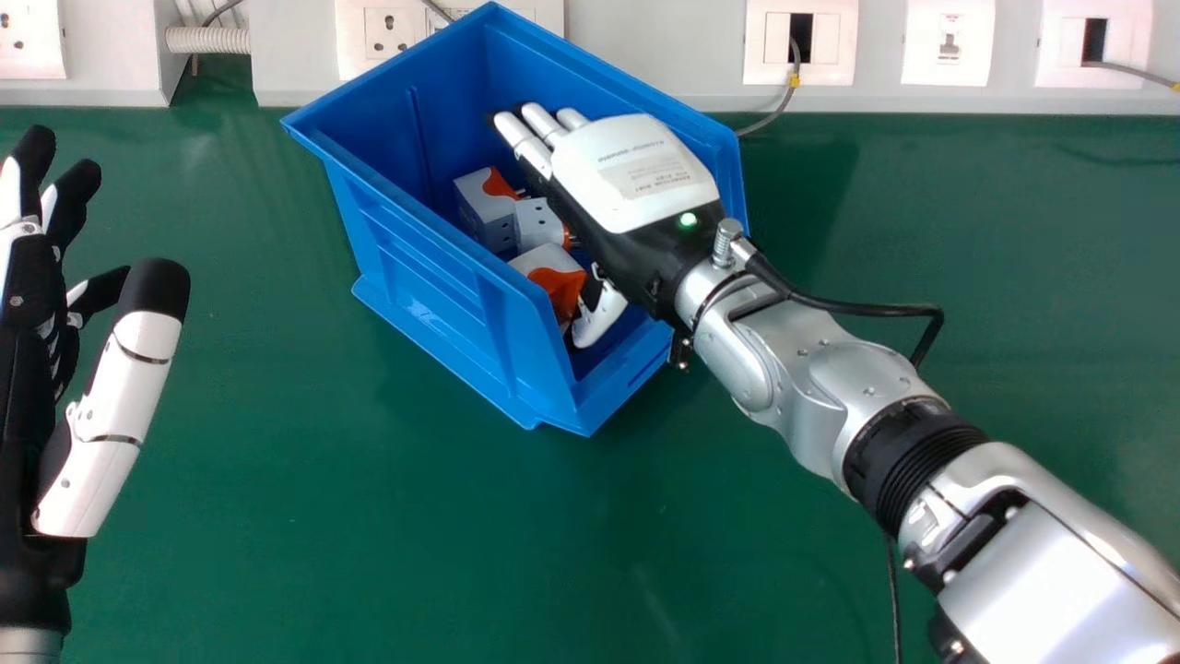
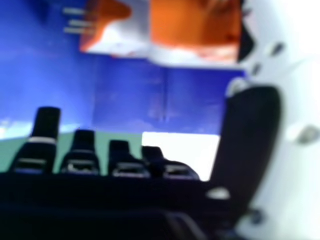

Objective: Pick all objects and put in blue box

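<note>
my right hand [image 1: 636,175]: is reaching into the blue box, its palm facing down and its straight fingers pointing toward 11 o'clock; it is open and is gripping nothing.
my thumb [image 1: 599,314]: is hanging inside the box, pointing away from the fingers and lying just beside the nearest piece; whether the two are touching, i cannot tell.
blue box [image 1: 433,341]: is standing on the table at 11 o'clock from the centre of the head view, turned at an angle, with one corner pointing toward 6 o'clock.
pieces in the box: three white and orange ones are lying close together, between 9 and 7 o'clock from my palm. the first block [image 1: 484,217] is sitting at 10 o'clock from the socket piece [image 1: 537,224], which is showing small dark holes; the nearest block [image 1: 556,277] is sitting at 6 o'clock from it.
prongs [image 2: 77,22]: are sticking out of one piece in the right hand view; which of the three it is, i cannot tell.
my left hand [image 1: 129,397]: is idling open at 9 o'clock, its fingers relaxed and pointing toward 12.
green table [image 1: 277,553]: is extending under the box.
wall sockets [image 1: 385,35]: are lining the far edge, from 10 to 2 o'clock.
</note>
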Motion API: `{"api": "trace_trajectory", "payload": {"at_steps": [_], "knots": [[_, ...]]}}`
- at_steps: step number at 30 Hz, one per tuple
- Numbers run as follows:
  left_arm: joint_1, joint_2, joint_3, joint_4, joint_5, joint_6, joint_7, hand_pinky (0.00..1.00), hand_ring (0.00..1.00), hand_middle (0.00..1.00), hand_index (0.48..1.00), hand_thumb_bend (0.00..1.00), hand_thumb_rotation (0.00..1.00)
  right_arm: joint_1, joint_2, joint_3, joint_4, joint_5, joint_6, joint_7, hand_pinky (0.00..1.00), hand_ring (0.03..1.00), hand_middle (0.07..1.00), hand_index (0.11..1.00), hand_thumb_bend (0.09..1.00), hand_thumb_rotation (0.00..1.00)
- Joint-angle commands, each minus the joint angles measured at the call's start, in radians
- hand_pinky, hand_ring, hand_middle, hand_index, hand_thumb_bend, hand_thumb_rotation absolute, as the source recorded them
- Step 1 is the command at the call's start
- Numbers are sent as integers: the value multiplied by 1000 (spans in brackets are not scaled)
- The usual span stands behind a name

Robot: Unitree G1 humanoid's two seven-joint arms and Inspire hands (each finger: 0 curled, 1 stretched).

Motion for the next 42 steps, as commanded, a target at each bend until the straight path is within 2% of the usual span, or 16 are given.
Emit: {"api": "trace_trajectory", "payload": {"at_steps": [1,7,11,14,19,24,28,31,36,39,42], "knots": [[-6,9,3,-12,8,-24,4,857,982,970,1000,605,887,-24,-15,-11,-60,2,7,4,846,974,1000,988,841,125],[-15,17,8,10,3,-37,-1,875,988,978,1000,609,888,-8,-76,4,-167,-27,-21,8,921,997,1000,998,813,61],[-22,21,7,16,6,-37,0,881,989,980,1000,603,889,14,-141,6,-280,-55,-47,46,937,999,1000,1000,801,32],[-28,24,7,23,10,-38,0,883,990,980,1000,604,889,48,-193,-8,-400,-57,-57,93,949,1000,1000,1000,803,47],[-37,26,3,30,15,-40,0,886,991,980,1000,608,890,117,-278,-50,-599,-46,-78,204,973,1000,1000,1000,830,92],[-39,31,6,36,7,-41,-4,888,991,980,1000,608,890,210,-369,-115,-814,-29,-87,323,981,1000,1000,1000,844,96],[-38,33,6,31,3,-39,-7,888,992,981,1000,605,891,341,-429,-202,-1021,3,-66,398,956,992,1000,980,872,89],[-35,34,6,27,-3,-37,-10,890,994,983,997,601,891,451,-437,-271,-1144,27,-33,423,892,964,983,941,903,73],[-33,31,4,27,-14,-43,-15,903,995,985,994,596,893,643,-412,-368,-1292,60,15,404,855,950,973,920,906,61],[-34,30,2,30,-25,-46,-20,925,998,988,991,588,894,780,-378,-431,-1384,91,38,367,829,945,967,908,858,77],[-37,24,-3,43,-43,-51,-23,945,999,993,991,576,894,876,-330,-466,-1443,124,46,340,804,936,957,892,792,101]]}}
